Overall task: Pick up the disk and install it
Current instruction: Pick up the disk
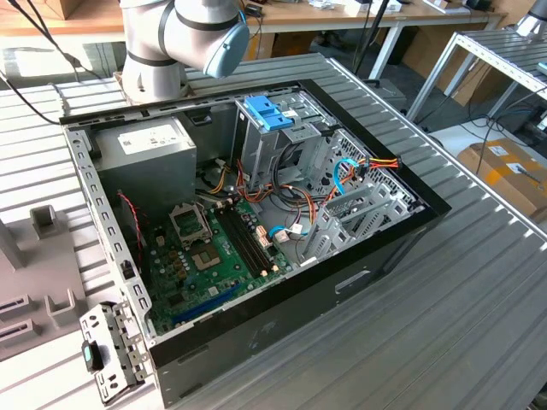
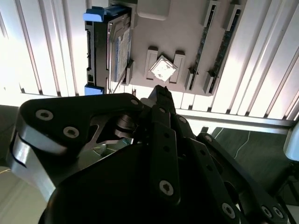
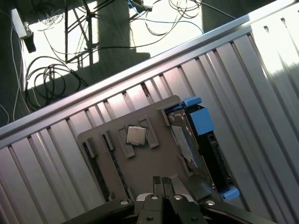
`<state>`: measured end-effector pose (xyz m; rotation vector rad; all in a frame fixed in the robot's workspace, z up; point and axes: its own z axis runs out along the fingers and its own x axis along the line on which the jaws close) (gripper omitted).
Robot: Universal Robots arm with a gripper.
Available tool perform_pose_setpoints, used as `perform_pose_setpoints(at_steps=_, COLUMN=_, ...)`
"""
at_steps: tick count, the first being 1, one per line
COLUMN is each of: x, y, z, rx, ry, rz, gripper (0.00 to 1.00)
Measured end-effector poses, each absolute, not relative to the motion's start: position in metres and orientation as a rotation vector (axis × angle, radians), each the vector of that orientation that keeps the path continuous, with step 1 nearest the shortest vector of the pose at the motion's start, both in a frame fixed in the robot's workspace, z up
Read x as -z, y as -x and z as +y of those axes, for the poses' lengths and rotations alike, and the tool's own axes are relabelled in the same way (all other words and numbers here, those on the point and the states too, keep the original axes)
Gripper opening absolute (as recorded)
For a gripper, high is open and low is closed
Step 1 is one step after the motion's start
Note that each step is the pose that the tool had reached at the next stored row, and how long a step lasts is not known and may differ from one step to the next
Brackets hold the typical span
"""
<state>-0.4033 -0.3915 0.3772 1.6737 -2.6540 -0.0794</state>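
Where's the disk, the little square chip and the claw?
disk (image 3: 186,144): first wrist view, on its labelled flat face.
chip (image 3: 137,135): first wrist view, on its shiny top.
claw (image 3: 163,180): first wrist view, between its fingertips.

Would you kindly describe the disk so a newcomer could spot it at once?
On the ribbed metal table lies a grey holder plate with a small square chip in it. The disk stands on edge along one side of that plate; only it has blue plastic rails.
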Motion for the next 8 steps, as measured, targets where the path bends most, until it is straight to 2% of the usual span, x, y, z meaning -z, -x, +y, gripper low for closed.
perform_pose_setpoints(at_steps=8, x=-0.3772, y=0.4033, z=-0.3915, rx=0.079, ry=-1.725, rz=-2.620, gripper=0.11)
